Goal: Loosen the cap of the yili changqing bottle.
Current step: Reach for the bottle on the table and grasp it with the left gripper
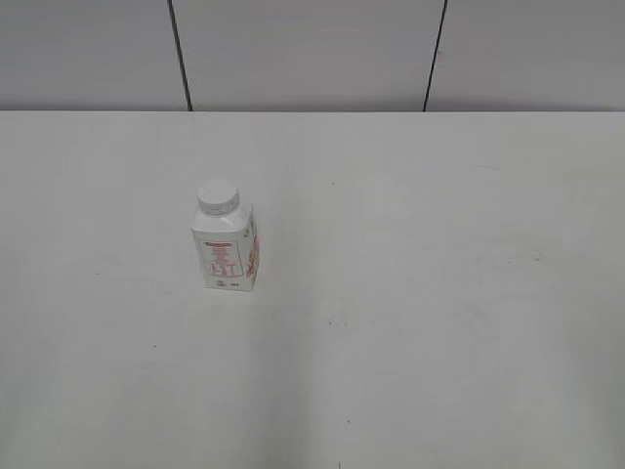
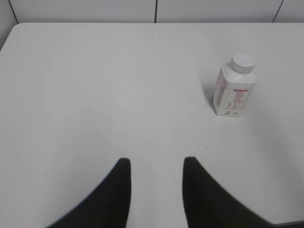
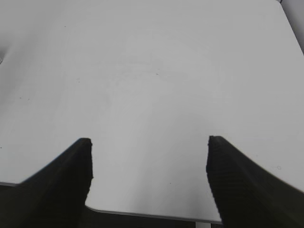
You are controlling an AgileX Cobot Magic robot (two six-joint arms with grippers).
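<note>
The yili changqing bottle (image 1: 228, 252) stands upright on the white table, left of the middle in the exterior view. It is white and square-bodied with red print. Its round white cap (image 1: 218, 199) sits on the neck. The bottle also shows in the left wrist view (image 2: 233, 92), far ahead and to the right, with its cap (image 2: 243, 62) on top. My left gripper (image 2: 156, 164) is open and empty, well short of the bottle. My right gripper (image 3: 148, 141) is wide open and empty near the table's front edge. The bottle is out of the right wrist view. Neither gripper shows in the exterior view.
The white table (image 1: 439, 293) carries only faint specks and scuffs. Its front edge with a rounded corner (image 3: 142, 213) lies just under my right gripper. A grey panelled wall (image 1: 312, 49) stands behind the table's far edge.
</note>
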